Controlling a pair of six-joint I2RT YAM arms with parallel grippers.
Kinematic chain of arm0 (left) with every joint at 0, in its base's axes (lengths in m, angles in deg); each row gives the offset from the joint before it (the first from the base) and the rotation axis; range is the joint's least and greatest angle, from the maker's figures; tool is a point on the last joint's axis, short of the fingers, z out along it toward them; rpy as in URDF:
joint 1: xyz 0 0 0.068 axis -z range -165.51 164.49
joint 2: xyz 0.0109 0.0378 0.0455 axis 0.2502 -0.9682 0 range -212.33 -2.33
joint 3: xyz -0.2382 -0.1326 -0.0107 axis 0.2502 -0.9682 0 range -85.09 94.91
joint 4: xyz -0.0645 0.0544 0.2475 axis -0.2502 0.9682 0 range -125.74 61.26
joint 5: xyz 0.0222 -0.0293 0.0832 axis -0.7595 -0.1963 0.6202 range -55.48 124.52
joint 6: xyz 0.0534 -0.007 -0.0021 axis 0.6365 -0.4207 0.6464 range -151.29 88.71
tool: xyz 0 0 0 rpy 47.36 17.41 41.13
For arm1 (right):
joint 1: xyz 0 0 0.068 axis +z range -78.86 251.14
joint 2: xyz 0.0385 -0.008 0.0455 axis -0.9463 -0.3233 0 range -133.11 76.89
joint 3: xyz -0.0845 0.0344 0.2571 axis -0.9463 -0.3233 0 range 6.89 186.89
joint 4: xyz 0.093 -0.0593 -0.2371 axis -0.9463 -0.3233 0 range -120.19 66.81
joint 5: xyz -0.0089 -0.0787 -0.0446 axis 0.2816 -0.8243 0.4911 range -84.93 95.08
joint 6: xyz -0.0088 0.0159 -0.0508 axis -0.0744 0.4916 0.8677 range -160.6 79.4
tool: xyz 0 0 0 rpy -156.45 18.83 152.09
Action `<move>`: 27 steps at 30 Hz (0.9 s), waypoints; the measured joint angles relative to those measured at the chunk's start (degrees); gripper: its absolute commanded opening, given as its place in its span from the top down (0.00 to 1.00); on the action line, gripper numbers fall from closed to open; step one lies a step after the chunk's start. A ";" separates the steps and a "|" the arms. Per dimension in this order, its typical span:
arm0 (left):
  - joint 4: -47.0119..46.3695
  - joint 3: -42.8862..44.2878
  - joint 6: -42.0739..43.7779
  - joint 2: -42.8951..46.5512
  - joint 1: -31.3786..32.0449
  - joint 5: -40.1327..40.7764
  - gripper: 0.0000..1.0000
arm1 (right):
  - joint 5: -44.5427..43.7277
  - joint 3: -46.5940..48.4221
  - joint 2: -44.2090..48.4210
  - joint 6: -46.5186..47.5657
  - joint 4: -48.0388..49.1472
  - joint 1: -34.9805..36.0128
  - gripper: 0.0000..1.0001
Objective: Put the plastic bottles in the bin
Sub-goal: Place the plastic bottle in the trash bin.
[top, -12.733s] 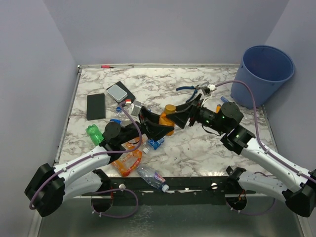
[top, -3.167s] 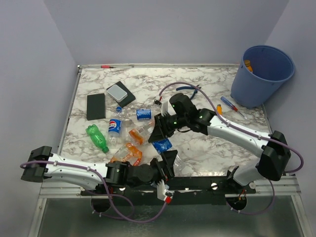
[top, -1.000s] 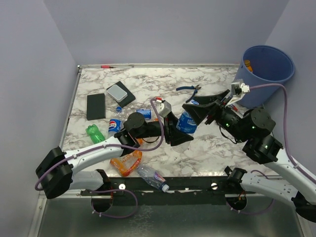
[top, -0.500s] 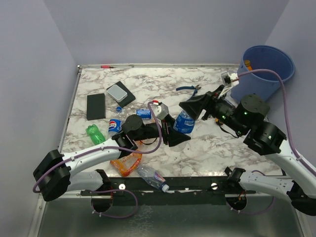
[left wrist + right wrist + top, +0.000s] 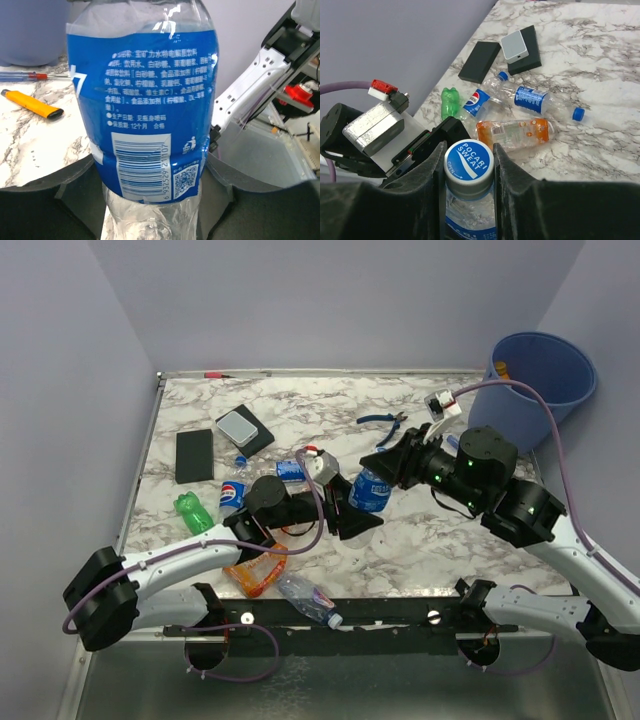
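Note:
A clear plastic bottle with a blue label (image 5: 370, 490) is up in the air above mid-table, held from both sides. My left gripper (image 5: 350, 512) is shut on its lower body (image 5: 145, 100). My right gripper (image 5: 388, 466) is shut on its blue-and-white cap (image 5: 468, 162), one finger on each side. More bottles lie to the left: green (image 5: 196, 518), red-and-blue labelled (image 5: 233, 495), crushed orange (image 5: 258, 568), clear (image 5: 308, 600), and a small blue-labelled one (image 5: 530, 98) by an orange-tinted one (image 5: 515, 132). The blue bin (image 5: 540, 380) stands at the far right, something orange inside.
A flat black slab (image 5: 194, 455) and a black box with a grey device (image 5: 243, 428) lie far left. Blue-handled pliers (image 5: 380, 420) lie behind the held bottle. An orange-handled tool (image 5: 32, 102) and a screwdriver (image 5: 25, 76) lie near the bin. A blue cap (image 5: 577, 114) is on the lying blue-labelled bottle.
My right gripper has closed on the bottle's cap. The left arm still holds the bottle in nearly the same place.

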 measured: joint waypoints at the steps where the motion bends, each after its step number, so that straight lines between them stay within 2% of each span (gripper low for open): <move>1: 0.11 -0.11 -0.11 0.22 0.00 0.17 0.02 | -0.02 0.00 -0.02 0.04 -0.09 0.00 0.99; 6: 0.00 -1.18 0.28 2.23 0.15 4.15 0.01 | -4.48 4.33 -1.36 1.14 -3.76 0.00 1.00; 9: -0.09 -3.28 0.96 5.95 0.15 9.25 0.01 | -13.77 12.57 -3.78 5.16 -6.03 0.00 1.00; 11: -0.11 -4.39 1.68 8.39 0.15 12.87 0.01 | -23.96 17.20 -4.70 11.30 -3.91 0.00 1.00; 13: -0.33 -5.42 2.51 11.26 0.15 17.22 0.01 | -32.72 17.66 -4.46 20.20 3.50 0.00 1.00; 16: -0.87 -6.19 3.65 13.75 0.15 21.94 0.01 | -43.56 12.98 -4.33 43.30 29.42 -2.05 1.00; 17: -1.05 -6.34 3.93 14.12 0.15 22.99 0.01 | -45.00 12.81 -5.20 48.65 35.74 -4.04 0.99; 19: -1.20 -6.56 4.52 14.40 0.15 24.96 0.01 | -46.34 16.13 -8.94 53.55 42.25 -11.76 0.99; 23: -1.14 -6.73 4.74 14.32 0.15 26.58 0.01 | -46.21 26.45 -19.28 50.56 43.25 -30.91 1.00; 27: -1.16 -7.06 4.83 14.34 0.15 27.23 0.01 | -45.94 28.94 -27.80 48.33 44.22 -41.03 1.00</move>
